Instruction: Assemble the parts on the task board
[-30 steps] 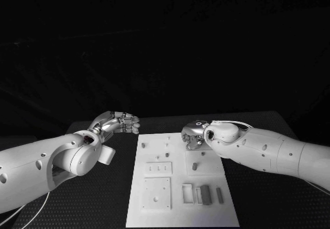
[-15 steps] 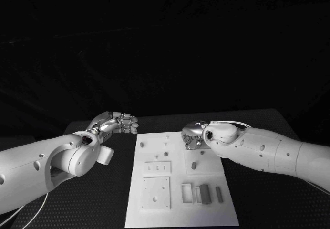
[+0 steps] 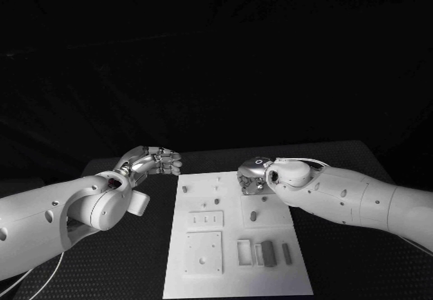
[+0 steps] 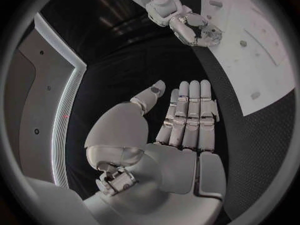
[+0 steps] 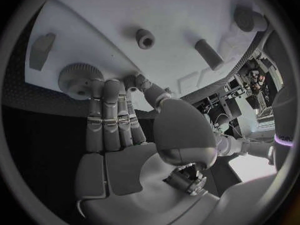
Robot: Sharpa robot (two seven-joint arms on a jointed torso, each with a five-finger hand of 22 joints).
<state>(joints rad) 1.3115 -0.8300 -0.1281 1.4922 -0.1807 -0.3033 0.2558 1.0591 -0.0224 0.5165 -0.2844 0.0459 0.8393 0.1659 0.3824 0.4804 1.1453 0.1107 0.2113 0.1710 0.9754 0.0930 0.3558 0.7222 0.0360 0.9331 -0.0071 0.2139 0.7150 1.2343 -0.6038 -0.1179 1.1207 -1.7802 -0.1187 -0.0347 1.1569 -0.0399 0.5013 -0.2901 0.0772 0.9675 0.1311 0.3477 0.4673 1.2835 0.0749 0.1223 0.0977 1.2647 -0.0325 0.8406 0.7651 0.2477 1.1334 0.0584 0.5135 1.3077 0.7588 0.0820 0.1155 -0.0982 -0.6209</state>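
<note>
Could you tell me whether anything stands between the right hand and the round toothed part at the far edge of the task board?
Nothing visible does. The right hand reaches straight to the toothed part on the task board, its fingertips at the part's edge.

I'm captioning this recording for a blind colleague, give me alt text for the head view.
The robot's right hand hangs over the far right corner of the white task board, while its left hand hovers off the board's far left corner above the black table. Small grey parts sit near the board's far edge.
</note>
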